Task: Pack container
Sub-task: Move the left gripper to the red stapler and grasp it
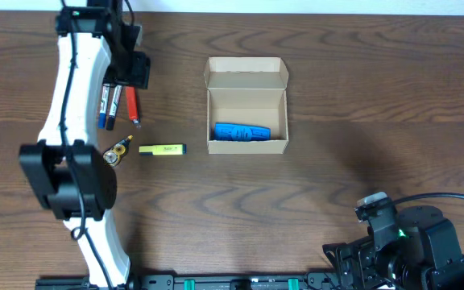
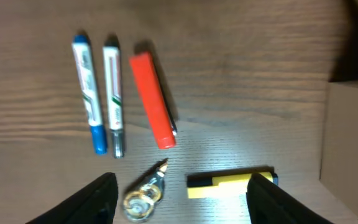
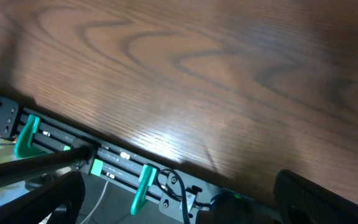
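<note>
The left arm [image 1: 69, 97] has white shells, black joints, a thin black cable and a black left gripper [image 2: 183, 190]; the right arm [image 1: 429, 246] is black with a green light.

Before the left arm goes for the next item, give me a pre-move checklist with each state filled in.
1. Box lid open: ok, flap folded back.
2. Room in box: ok, only a blue item lies along one wall.
3. Left end effector open and empty: ok.
4. Yellow highlighter centred under it: not ok, it sits toward one finger.
5. Highlighter clear of neighbours: ok, apart from the tape roller.
6. Right end effector out of the way: ok, open, far from the box.
</note>
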